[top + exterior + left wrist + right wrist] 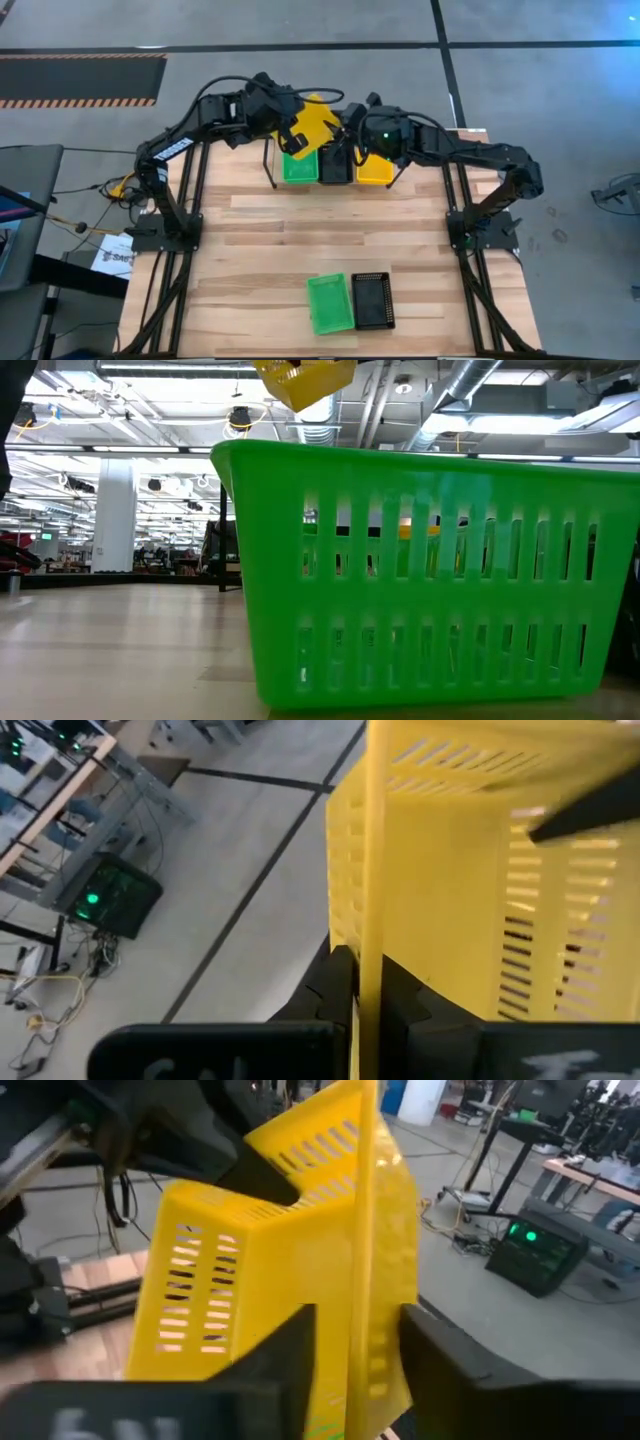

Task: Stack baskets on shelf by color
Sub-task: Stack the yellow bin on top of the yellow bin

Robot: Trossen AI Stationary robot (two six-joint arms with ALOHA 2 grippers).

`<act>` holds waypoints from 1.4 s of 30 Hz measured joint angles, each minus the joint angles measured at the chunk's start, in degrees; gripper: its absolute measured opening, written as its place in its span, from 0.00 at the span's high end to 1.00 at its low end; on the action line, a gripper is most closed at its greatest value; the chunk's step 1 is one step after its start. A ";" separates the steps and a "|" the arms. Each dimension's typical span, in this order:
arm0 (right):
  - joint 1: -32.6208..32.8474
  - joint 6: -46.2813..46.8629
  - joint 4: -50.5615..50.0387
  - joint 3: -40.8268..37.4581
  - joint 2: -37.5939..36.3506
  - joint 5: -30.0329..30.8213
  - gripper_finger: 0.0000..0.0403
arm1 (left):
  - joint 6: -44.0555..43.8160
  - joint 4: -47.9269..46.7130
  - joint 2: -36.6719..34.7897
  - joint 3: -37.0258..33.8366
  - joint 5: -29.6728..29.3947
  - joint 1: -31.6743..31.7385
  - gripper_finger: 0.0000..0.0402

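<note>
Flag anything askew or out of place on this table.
One yellow basket hangs tilted in the air above the shelf, pinched by its rim in the left gripper, with the right gripper open astride another rim. A green basket and black basket sit unshelved at the table's near edge.

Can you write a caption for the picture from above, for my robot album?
The left arm holds a yellow basket above the shelf while a green basket and black basket wait.
</note>
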 joint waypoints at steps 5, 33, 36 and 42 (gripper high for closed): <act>-0.05 -0.57 -0.47 -0.02 -0.02 0.53 0.96 | 0.13 0.24 0.04 0.00 0.18 -0.09 1.00; -4.91 2.05 -13.24 -0.17 -0.15 1.15 0.99 | 28.31 25.41 -1.64 2.60 -16.55 -6.18 0.63; -6.32 1.02 -15.21 -0.15 -2.10 1.66 0.99 | 21.53 16.50 -3.57 2.62 -25.95 -7.27 0.58; -13.68 -0.46 -25.26 -0.02 -8.83 -6.37 0.99 | -8.34 -9.27 -7.30 2.59 -13.90 -7.89 0.59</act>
